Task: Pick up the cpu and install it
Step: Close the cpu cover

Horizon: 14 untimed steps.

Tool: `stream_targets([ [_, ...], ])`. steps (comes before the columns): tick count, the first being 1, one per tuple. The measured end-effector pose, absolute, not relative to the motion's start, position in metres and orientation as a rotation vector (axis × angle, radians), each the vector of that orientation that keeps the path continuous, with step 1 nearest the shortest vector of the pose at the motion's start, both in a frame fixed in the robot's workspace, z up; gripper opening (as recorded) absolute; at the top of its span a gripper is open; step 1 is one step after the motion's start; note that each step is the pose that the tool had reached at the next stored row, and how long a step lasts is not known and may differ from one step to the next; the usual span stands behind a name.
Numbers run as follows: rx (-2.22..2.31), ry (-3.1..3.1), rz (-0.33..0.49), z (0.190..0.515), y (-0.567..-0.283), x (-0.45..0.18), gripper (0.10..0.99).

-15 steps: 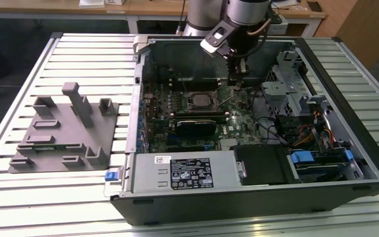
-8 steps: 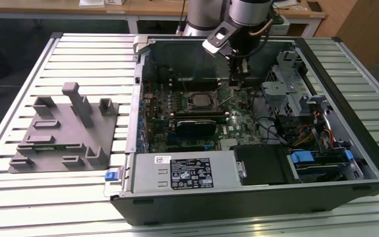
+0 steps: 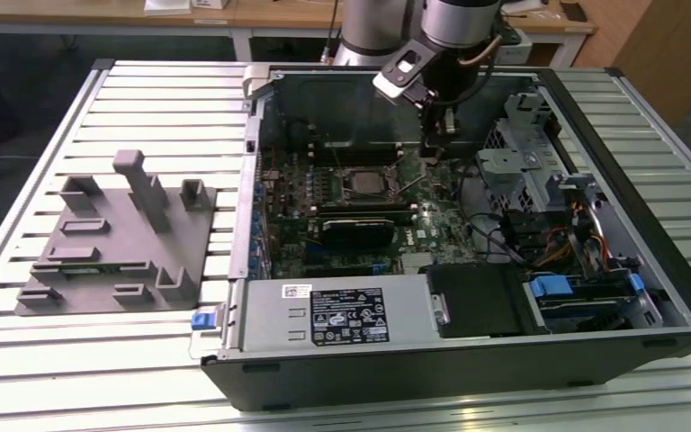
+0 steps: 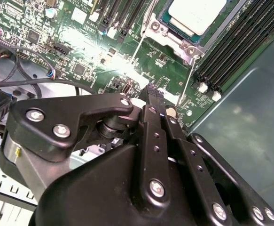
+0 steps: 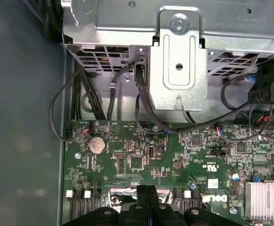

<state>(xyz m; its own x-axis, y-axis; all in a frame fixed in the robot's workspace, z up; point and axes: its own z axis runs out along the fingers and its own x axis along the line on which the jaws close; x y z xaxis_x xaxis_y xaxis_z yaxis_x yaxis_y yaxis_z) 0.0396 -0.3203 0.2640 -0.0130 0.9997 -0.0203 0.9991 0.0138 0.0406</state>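
The cpu (image 4: pixel 194 15), a pale silver-white square, lies inside the black-framed socket (image 3: pixel 363 184) on the green motherboard (image 5: pixel 174 160). My gripper (image 3: pixel 434 148) hangs over the board to the exterior view's right of the socket, apart from the cpu. Its black fingers (image 4: pixel 151 94) are pressed together with nothing between them; in the first wrist view the fingertips (image 5: pixel 148 192) meet above the board's edge components. Thin metal socket levers (image 4: pixel 187 80) stand beside the socket.
The open computer case (image 3: pixel 633 297) holds a drive cage (image 5: pixel 179 61), black cables (image 5: pixel 141 103), memory slots (image 4: pixel 235 52) and a power supply (image 3: pixel 334 315). A grey fixture (image 3: pixel 118 234) with upright blocks sits on the slatted table (image 3: pixel 58 378) at the exterior view's left.
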Motion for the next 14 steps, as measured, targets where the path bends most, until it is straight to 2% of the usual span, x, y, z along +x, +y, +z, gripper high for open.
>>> stream_targets([
  [14, 2.176, 2.205, 0.022, 0.261, -0.317, 0.053, 0.106],
])
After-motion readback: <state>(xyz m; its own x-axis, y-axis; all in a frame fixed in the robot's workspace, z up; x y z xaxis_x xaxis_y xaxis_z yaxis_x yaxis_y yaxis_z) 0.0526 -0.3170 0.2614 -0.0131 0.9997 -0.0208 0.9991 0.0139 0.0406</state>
